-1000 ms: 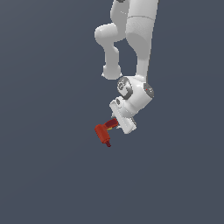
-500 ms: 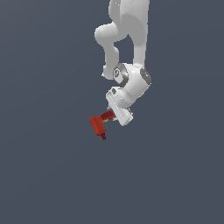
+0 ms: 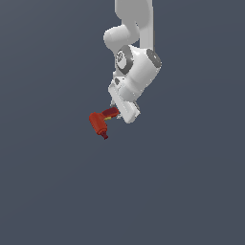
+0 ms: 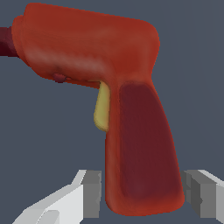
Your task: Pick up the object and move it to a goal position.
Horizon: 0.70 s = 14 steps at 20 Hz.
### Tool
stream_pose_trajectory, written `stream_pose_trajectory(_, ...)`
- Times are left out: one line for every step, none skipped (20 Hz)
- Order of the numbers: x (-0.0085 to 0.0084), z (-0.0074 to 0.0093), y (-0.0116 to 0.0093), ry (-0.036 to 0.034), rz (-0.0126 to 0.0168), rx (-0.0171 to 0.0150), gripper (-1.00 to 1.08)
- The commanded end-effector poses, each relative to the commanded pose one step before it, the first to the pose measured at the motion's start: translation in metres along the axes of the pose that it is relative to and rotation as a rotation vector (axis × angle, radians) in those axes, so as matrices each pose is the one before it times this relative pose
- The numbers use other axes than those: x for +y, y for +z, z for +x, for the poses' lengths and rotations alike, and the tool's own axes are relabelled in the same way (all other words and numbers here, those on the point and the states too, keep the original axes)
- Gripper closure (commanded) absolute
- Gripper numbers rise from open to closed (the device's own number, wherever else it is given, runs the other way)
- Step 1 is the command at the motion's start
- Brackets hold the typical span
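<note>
My gripper (image 3: 113,115) grasps the red drill toy (image 3: 99,123) by its handle, apparently aloft; pickup judged done; goal position unseen, transfer outstanding.

Arm (image 3: 136,57) is glossy white with rounded joints and grey joint rings; end effector (image 4: 144,197) has blocky light-grey fingers (image 4: 89,192).

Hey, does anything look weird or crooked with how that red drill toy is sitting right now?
Slightly. The tool reaches only the handle end of the red drill toy, so its body and dark tip hang out sideways. In the wrist view, gaps show between handle and fingers.
</note>
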State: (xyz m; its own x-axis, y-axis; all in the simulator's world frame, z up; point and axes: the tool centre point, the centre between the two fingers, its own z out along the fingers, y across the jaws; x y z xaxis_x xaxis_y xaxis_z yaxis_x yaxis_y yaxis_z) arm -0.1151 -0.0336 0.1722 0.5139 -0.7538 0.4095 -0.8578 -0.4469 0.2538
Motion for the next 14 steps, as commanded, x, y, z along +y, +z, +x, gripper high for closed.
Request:
stream_pose_trajectory(0.01349, 0.01226, -0.01477, 0.00134, 0.00262, 0.00028, 1.08)
stream_pose_trajectory(0.00545, 0.00456, -0.00555, 0.00000, 0.00000, 0.00000, 1.08)
stream_pose_trajectory(0.00540, 0.00469, -0.00524, 0.00032, -0.00114, 0.00015, 1.08)
stream_pose_trajectory(0.00550, 0.00465, -0.00563, 0.00000, 0.00000, 0.00000, 1.08)
stream_pose_trajectory(0.00554, 0.00470, -0.00569, 0.00000, 0.00000, 0.00000, 1.08)
stream_pose_trajectory(0.00562, 0.00481, -0.00571, 0.00029, -0.00053, 0.00033, 1.08)
stream_pose_trajectory(0.00567, 0.00484, -0.00585, 0.00000, 0.00000, 0.00000, 1.08)
stream_pose_trajectory(0.00577, 0.00497, -0.00591, 0.00031, -0.00052, 0.00033, 1.08)
stream_pose_trajectory(0.00585, 0.00503, -0.00608, 0.00000, 0.00000, 0.00000, 1.08)
stream_pose_trajectory(0.00601, 0.00519, -0.00618, 0.00046, -0.00072, 0.00047, 1.08)
stream_pose_trajectory(0.00610, 0.00527, -0.00639, 0.00000, 0.00000, 0.00000, 1.08)
stream_pose_trajectory(0.00631, 0.00546, -0.00656, 0.00047, -0.00072, 0.00046, 1.08)
stream_pose_trajectory(0.00644, 0.00558, -0.00680, 0.00000, 0.00000, 0.00000, 1.08)
stream_pose_trajectory(0.00644, 0.00560, -0.00679, 0.00033, -0.00053, 0.00030, 1.08)
